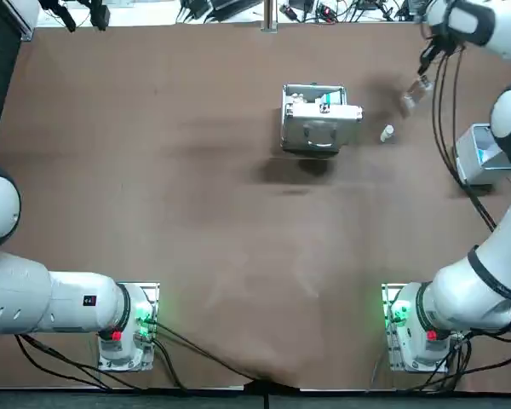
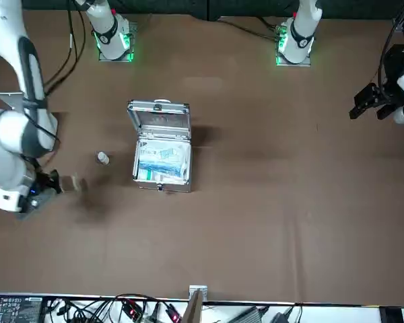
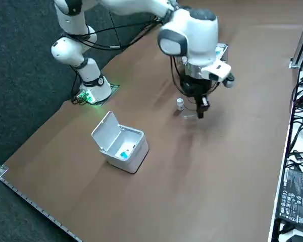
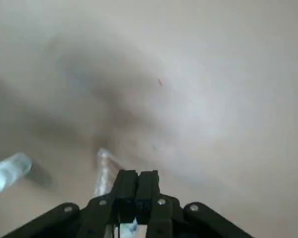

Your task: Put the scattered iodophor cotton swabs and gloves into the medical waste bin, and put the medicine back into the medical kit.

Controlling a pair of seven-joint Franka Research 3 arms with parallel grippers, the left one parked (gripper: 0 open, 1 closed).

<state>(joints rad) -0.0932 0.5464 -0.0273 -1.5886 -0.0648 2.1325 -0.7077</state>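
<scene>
Closest to the wrist camera, the right gripper (image 4: 137,174) has its black jaws pinched narrow on a thin, clear, crinkled swab packet (image 4: 104,168), which hangs blurred above the table (image 1: 196,213); what is inside it cannot be told. Seen from overhead, the gripper is near the table's far right corner, at 2 o'clock from the medical kit (image 1: 315,115). A small, round, white-capped medicine bottle (image 1: 387,133) stands between them, at 3 o'clock from the kit and just beside it. The kit is a boxy metal case, lid up, white packs inside. A white plastic waste bin (image 3: 134,154), flip lid open, stands at 4 o'clock by the right edge. Smooth brown tabletop lies open from 6 to 9 o'clock
</scene>
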